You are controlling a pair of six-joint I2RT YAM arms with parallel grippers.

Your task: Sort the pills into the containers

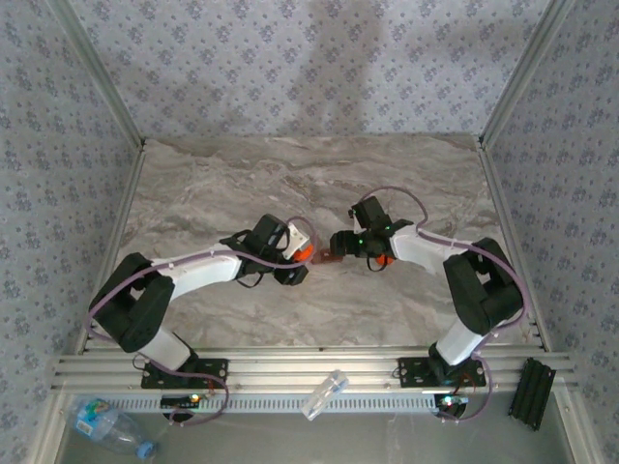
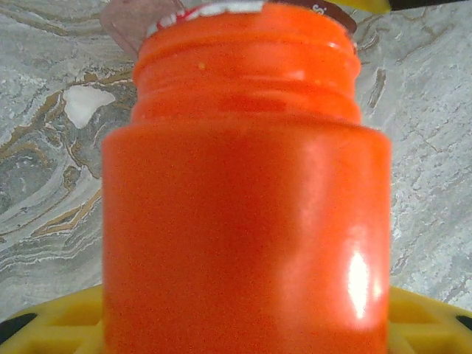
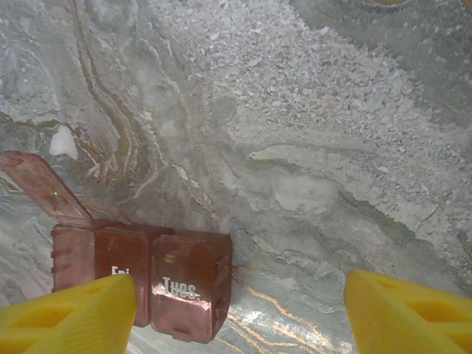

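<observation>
- Orange-red pill bottle (image 2: 243,221) sits right up against the left wrist camera. It is held tipped over with no cap, and its threaded neck is bare.
- Yellow fingers (image 2: 55,317) of the left gripper (image 2: 243,332) show on both sides of the bottle's base, closed on it.
- Past the bottle's mouth is a strip of reddish-brown plastic with white lettering, an edge of the pill organizer (image 2: 335,11). The marble table (image 2: 44,147) lies behind on either side.
- From the right wrist, two yellow fingers (image 3: 70,317) of the right gripper (image 3: 243,302) stand far apart with nothing clamped between them.
- The translucent brown pill organizer (image 3: 188,284) lies on the table (image 3: 310,147) just beside the left-hand finger. Two compartments are marked "Fri" and "Tues", and one lid (image 3: 44,184) at the far end stands open.
- From above, the two arms reach toward each other at mid-table (image 1: 290,174).
- The left gripper (image 1: 295,259) holds the pill bottle (image 1: 304,253) at its tip, near the pill organizer (image 1: 328,256). The organizer lies just in front of the spread right gripper (image 1: 340,244).
- A clear water bottle (image 1: 108,423) with a blue label lies off the table at the near left corner.
- A small clear plastic piece (image 1: 325,394) rests on the rail between the arm bases.
</observation>
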